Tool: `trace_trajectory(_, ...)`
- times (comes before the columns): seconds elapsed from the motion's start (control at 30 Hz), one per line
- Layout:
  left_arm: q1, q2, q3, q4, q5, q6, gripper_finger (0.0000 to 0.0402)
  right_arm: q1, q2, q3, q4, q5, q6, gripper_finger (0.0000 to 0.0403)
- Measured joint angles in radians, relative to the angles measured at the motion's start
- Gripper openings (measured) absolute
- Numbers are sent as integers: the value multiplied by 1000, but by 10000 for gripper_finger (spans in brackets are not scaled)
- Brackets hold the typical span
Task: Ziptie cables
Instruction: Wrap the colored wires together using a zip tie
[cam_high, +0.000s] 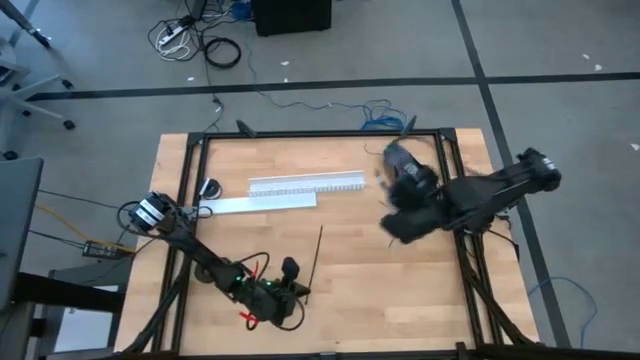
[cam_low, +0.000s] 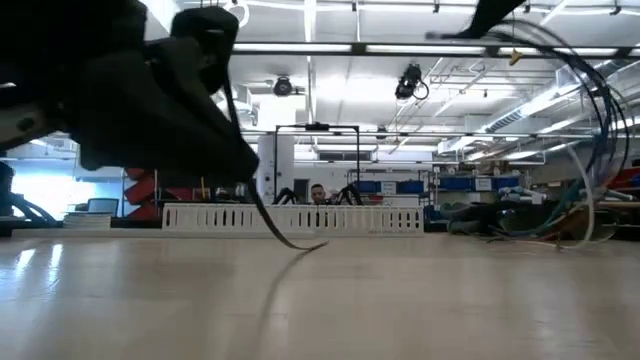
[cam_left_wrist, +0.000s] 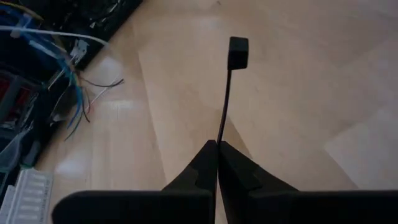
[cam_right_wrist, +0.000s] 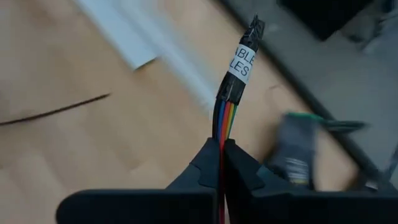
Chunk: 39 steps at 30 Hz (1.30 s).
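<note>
A thin black plastic ziptie (cam_left_wrist: 225, 106), square head at its far tip, sticks out from the left gripper (cam_left_wrist: 217, 149), whose two dark fingers are pressed together on the strip. This gripper sits low at the near edge of the wooden table (cam_high: 380, 290), left of centre. Far right, the right gripper (cam_right_wrist: 222, 146) is clamped on a bundle of thin coloured cables (cam_right_wrist: 222, 118) with a white label, raised above the table. A long white slotted plastic channel (cam_high: 305, 184) lies across the far middle.
</note>
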Motion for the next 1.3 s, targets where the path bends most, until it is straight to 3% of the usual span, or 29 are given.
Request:
trace_trajectory(0.07,8,18,18,-5,5,0,0,-38,76,0,145,-84,-111,0)
trace_trajectory(0.23,18,58,51,-26,10,1,0,-156,279,0,521,-405,-392,0)
trace_trajectory(0.53,19,67,64,-43,-29,-2,0,-276,541,0,888,-810,-500,0)
trace_trajectory(0.77,29,66,64,-51,-31,0,0,-277,636,0,1084,-923,-495,0)
trace_trajectory(1.03,33,66,64,-64,-32,1,0,-297,638,0,1139,-1036,-471,4)
trace_trajectory(1.3,33,66,63,-65,-32,0,0,-295,638,0,1095,-1060,-455,61)
